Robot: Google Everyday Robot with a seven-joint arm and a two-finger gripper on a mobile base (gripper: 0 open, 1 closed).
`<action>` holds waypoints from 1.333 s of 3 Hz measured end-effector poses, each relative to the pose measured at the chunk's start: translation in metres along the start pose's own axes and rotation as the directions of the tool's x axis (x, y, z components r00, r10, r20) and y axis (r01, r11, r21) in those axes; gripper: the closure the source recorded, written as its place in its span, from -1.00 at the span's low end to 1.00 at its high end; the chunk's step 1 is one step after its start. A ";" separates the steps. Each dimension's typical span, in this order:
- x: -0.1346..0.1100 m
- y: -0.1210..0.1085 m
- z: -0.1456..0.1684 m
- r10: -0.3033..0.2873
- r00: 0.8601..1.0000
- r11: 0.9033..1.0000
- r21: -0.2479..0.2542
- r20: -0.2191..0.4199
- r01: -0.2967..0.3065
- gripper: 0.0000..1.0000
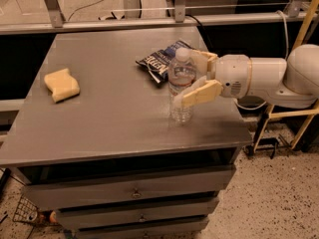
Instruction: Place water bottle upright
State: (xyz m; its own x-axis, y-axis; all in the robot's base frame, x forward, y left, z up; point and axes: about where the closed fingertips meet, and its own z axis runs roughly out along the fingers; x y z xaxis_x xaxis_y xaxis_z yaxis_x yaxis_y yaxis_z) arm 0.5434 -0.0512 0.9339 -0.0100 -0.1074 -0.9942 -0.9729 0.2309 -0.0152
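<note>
The water bottle (180, 82) is clear and ribbed, with a white cap. It stands upright on the grey table (109, 118) near the right front corner. My gripper (186, 78) reaches in from the right on a white arm (269, 76). Its tan fingers are spread on either side of the bottle's upper body. The near finger (199, 93) crosses in front of the bottle and the far finger (203, 59) is behind it. The gripper is open and a gap shows between the fingers and the bottle.
A dark blue chip bag (157, 59) lies just behind the bottle. A yellow sponge (61, 84) lies at the table's left side. Drawers (134, 193) are below the tabletop. The table's right edge is close to the bottle.
</note>
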 end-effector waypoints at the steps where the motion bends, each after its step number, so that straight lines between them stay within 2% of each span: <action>1: 0.000 0.000 0.000 0.000 1.000 1.000 0.000 0.000 0.000 -1.00; 2: 0.007 -0.006 -0.023 -0.009 0.999 1.000 0.022 -0.050 0.010 -1.00; 3: 0.014 -0.012 -0.064 -0.005 0.990 0.998 0.066 -0.144 0.015 -1.00; 4: 0.019 -0.016 -0.109 0.018 0.963 0.993 0.120 -0.270 0.015 -1.00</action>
